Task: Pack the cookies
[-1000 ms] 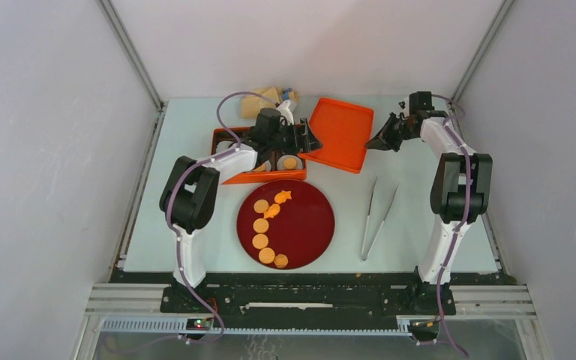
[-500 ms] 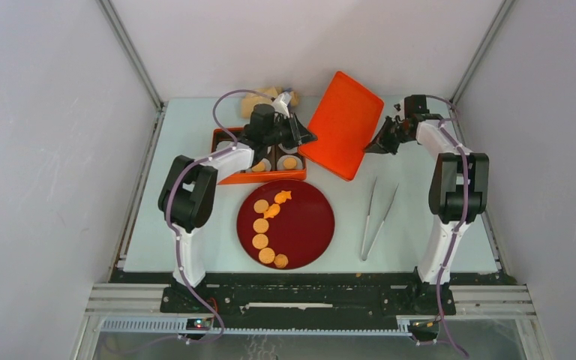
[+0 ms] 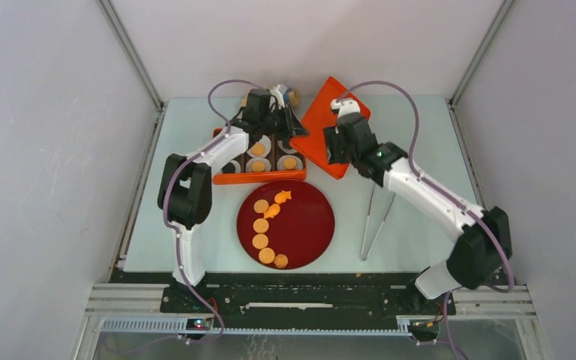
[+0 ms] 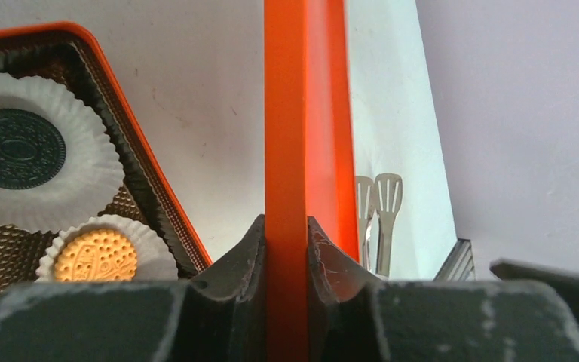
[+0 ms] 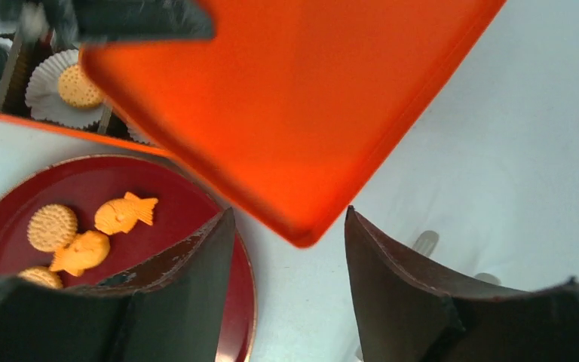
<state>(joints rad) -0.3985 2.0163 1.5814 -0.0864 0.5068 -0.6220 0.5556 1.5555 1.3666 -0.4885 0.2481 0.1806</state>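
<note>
The left gripper (image 4: 286, 230) pinched the edge of the lid (image 4: 301, 113), which stood tilted up beside the box (image 3: 259, 178). The right gripper (image 5: 288, 219) hung at the lid's corner, jaws spread — gripping nothing. Cookies (image 3: 264, 225) lay in a curve on the plate (image 3: 311, 225) — others sat in liners (image 4: 15, 200) in the box.

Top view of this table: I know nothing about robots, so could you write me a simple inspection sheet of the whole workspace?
Surface: pale table, no spills seen.
Job's things: cookies in a curved row on the red plate; more sit in paper liners inside the orange box.
Clutter: metal tongs right of the plate; tan item behind the box, too hidden to name.
Hands: left hand shut on the tilted orange lid; right hand open, fingers either side of the lid's corner.
Cables: purple cables loop above both arms.
Surroundings: white walls, metal frame.
</note>
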